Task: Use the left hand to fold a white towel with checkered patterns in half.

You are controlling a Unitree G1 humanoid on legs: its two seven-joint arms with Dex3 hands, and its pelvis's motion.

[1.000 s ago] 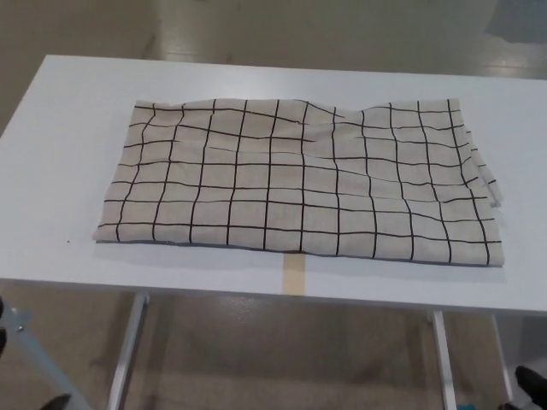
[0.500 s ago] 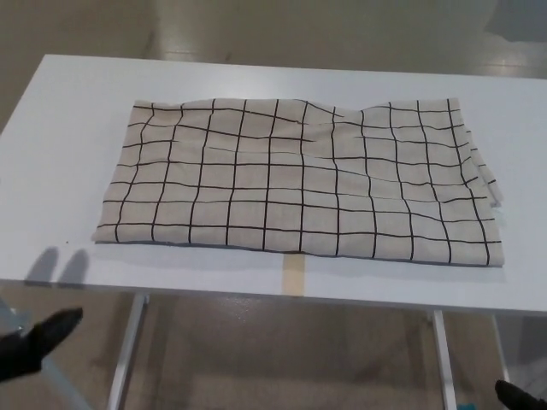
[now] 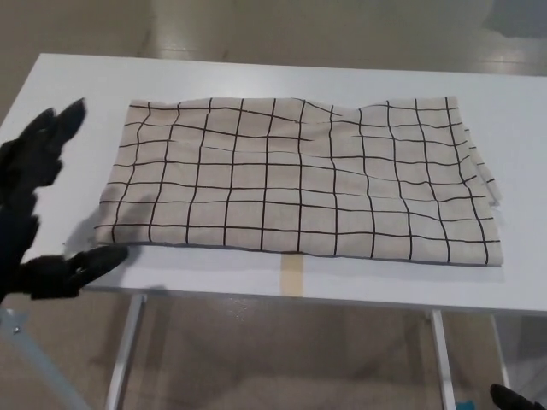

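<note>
Left hand spread wide beside towel — not touching.

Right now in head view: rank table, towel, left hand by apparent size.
1. table, spans nearly the whole frame.
2. towel, covers much of the tabletop.
3. left hand, smallest, though it sits nearer the camera and is cut off by the frame edge, so its look is inflated.

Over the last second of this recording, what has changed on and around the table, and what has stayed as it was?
The left hand has risen into view from below the table's near-left corner and now hangs open beside the towel's left edge, thumb near its front-left corner, holding nothing. The towel lies flat on the white table as before, already folded over. The right hand just shows at the bottom-right corner of the view.
</note>
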